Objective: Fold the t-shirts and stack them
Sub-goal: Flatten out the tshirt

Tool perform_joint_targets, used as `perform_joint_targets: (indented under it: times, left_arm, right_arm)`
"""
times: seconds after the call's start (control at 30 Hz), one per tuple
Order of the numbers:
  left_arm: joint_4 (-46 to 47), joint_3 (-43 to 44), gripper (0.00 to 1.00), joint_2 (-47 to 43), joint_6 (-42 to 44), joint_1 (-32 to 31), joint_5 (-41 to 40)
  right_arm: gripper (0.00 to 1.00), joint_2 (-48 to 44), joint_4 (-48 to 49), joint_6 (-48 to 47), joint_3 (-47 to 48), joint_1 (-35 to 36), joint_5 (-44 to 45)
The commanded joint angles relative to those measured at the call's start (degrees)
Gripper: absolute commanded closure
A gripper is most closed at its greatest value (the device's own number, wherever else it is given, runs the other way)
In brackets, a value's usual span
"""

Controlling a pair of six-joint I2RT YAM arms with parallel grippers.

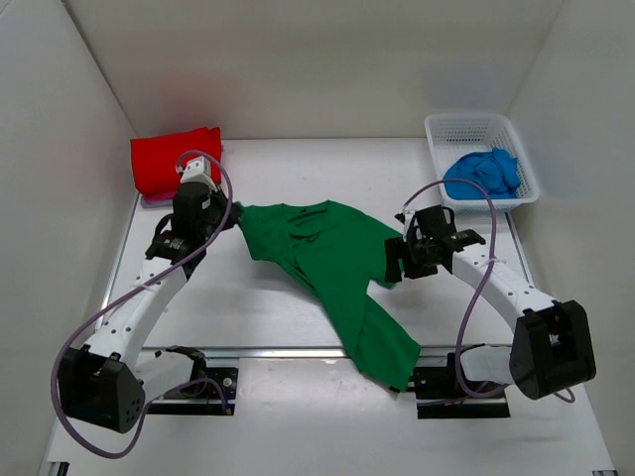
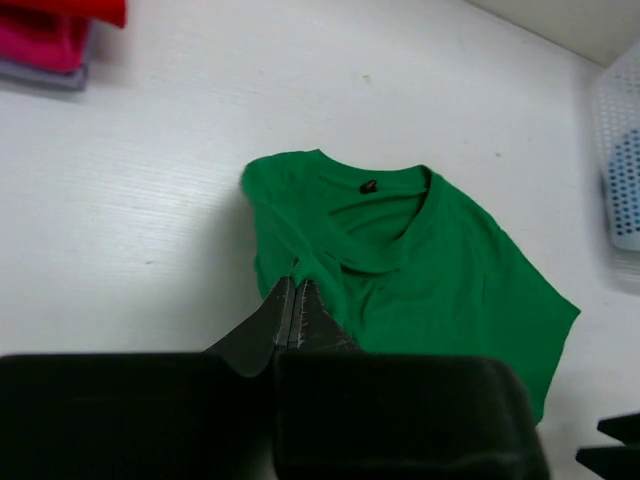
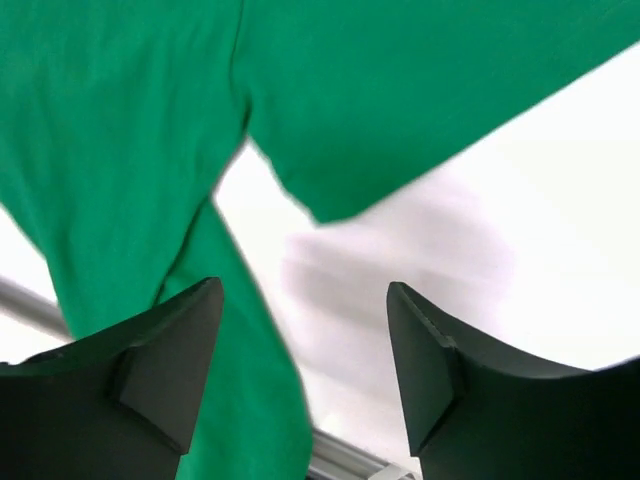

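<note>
Two claws: left gripper (image 2: 296, 300) is pinching the green t-shirt (image 2: 450, 280), right gripper (image 3: 305, 370) is gaping wide; neck label (image 2: 369, 186) unreadable.

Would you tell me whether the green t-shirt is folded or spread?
Spread, not folded: the green t-shirt lies open and rumpled across the table.

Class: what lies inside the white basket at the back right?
A crumpled blue shirt lies in the basket. Anything beneath it is covered and cannot be seen.
</note>
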Motion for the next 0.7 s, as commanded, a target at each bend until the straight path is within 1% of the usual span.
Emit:
perform_joint_targets:
  times: [0.0, 0.07, 0.1, 0.13, 0.2, 0.23, 0.27, 0.3, 0.33, 0.37, 0.4, 0.5, 0.53, 0.57, 0.6, 0.63, 0.67]
  left_arm:
    - [-2.18, -2.17, 1.00, -1.58, -0.51, 1.84, -0.55]
    - [-2.18, -2.44, 1.00, -1.85, -0.60, 1.84, 0.16]
    - [-2.44, -2.61, 1.00, -2.11, -0.34, 1.84, 0.25]
    - [-2.36, -2.61, 1.00, -1.85, -0.25, 1.23, -0.01]
    - [-2.18, -2.97, 1.00, -2.20, -0.69, 1.49, 0.42]
    - [-2.09, -3.05, 1.00, -2.29, -0.86, 1.66, 0.86]
    - [-2.35, -2.88, 1.00, -2.46, -0.86, 1.66, 0.86]
    - [-2.62, -2.97, 1.00, -2.64, -0.69, 2.10, 0.95]
    - [-2.53, -2.97, 1.00, -2.73, -0.86, 2.02, 0.86]
    - [-2.53, -3.40, 1.00, -3.16, -0.69, 2.10, 0.95]
    - [-2.18, -3.58, 1.00, -3.08, -0.86, 2.28, 1.04]
    - [-2.62, -3.58, 1.00, -3.34, -1.04, 2.54, 1.57]
    - [-2.71, -3.49, 1.00, -3.43, -1.13, 2.63, 1.48]
    - [-2.62, -3.49, 1.00, -3.52, -0.95, 2.63, 1.13]
    - [-2.88, -3.84, 1.00, -3.69, -0.87, 2.98, 1.04]
    - [-3.32, -3.50, 1.00, -4.13, -0.86, 3.42, 0.78]
    - [-3.58, -3.32, 1.00, -4.57, -0.69, 3.77, 0.25]
  right_arm:
    - [0.38, -0.09, -1.50, -2.88, -0.53, 2.25, -6.10]
    - [0.37, 0.09, -2.11, -2.89, -1.85, 6.01, -4.53]
    - [0.39, 0.27, -1.94, -2.45, -2.28, 6.99, -3.65]
    - [0.45, 0.62, -1.59, -1.57, -2.72, 9.00, -2.51]
    - [0.50, -0.08, -0.71, -0.43, -4.21, 11.30, -3.37]
    - [0.48, -0.61, -0.10, 0.01, -5.26, 12.53, -5.12]
    - [0.49, -1.13, 0.34, 0.28, -5.45, 14.10, -6.18]
    - [0.48, -1.14, 0.61, 0.45, -5.89, 14.38, -6.19]
    - [0.45, -1.14, 0.79, 0.98, -6.93, 15.78, -6.19]
    - [0.38, -0.44, 0.35, 0.72, -7.29, 16.92, -6.19]
    - [0.33, 0.70, 0.61, 0.55, -7.73, 17.98, -5.23]
    - [0.30, 4.91, -0.09, 0.02, -8.44, 21.57, -3.29]
    - [0.32, 5.27, -0.26, 0.19, -8.44, 22.03, -2.77]
    - [0.67, 6.76, -0.53, 0.63, -8.09, 23.60, -2.50]
    - [0.92, 7.82, -0.88, 0.81, -6.87, 25.09, -0.93]
    - [1.00, 8.00, -1.14, 1.07, -6.25, 25.63, -0.13]
    - [1.00, 7.13, -2.01, 1.16, -5.20, 25.72, 0.48]
